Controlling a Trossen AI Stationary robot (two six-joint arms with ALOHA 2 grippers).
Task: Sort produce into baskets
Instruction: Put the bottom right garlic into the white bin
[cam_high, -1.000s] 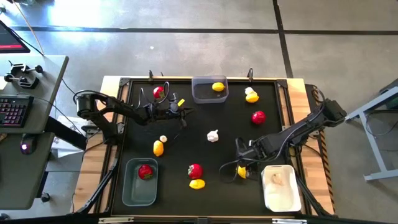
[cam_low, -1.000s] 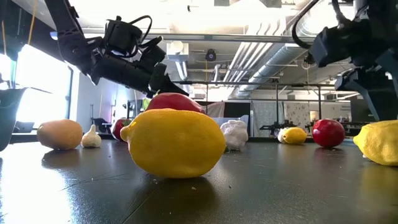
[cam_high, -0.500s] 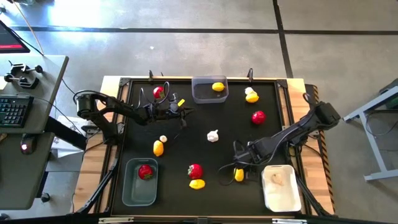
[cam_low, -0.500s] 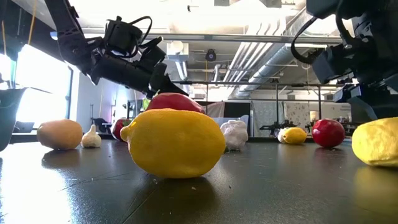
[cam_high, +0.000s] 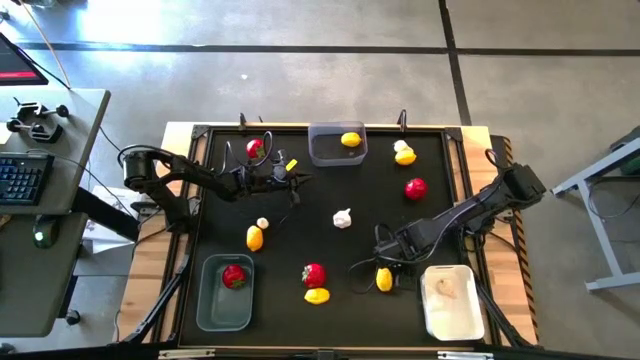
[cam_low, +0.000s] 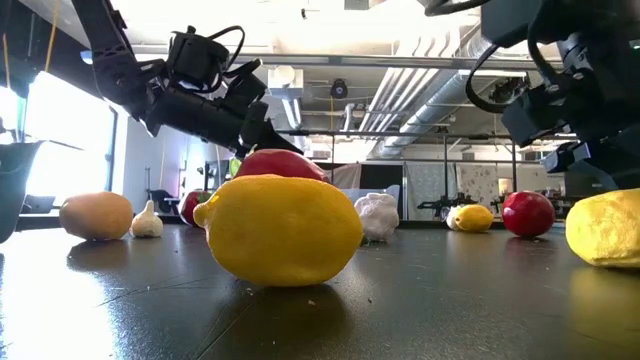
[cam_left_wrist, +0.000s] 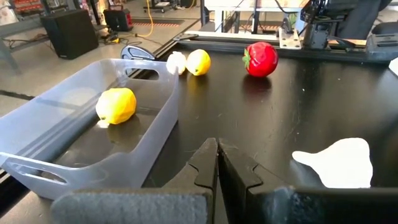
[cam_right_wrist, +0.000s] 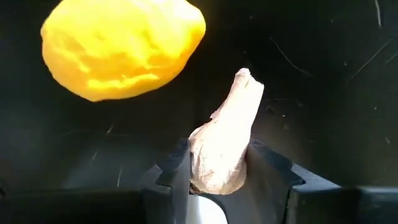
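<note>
My right gripper (cam_high: 386, 262) points down near the table's front right, beside the white basket (cam_high: 447, 312). It is shut on a whitish garlic bulb (cam_right_wrist: 224, 146), with a yellow lemon (cam_right_wrist: 121, 50) lying right next to it. In the high view the gripper hides that bulb; the lemon (cam_high: 384, 280) shows just below it. My left gripper (cam_high: 298, 181) hovers shut and empty at the far left, near a grey basket (cam_high: 335, 150) with a lemon in it. Another grey basket (cam_high: 222, 300) at the front left holds a red fruit. My right gripper pinches the garlic bulb's round body (cam_right_wrist: 198, 163) between its two fingers, one on each side. The fingers come from above, pointing steeply down. The bulb's pointed tip (cam_right_wrist: 244, 81) sticks out past the fingertips. Whether it rests on the black table, I cannot tell.
Loose produce lies over the black table: red fruits (cam_high: 415, 187) (cam_high: 313, 273) (cam_high: 255, 148), a garlic bulb (cam_high: 342, 218) in the middle, lemons (cam_high: 255, 238) (cam_high: 317, 295) (cam_high: 404, 154). The white basket holds a whitish piece. A raised rim (cam_high: 470, 200) frames the table.
My right gripper has come down toward the table and tipped more steeply downward beside the white basket. The lemon next to it has slid a little toward the table's left.
</note>
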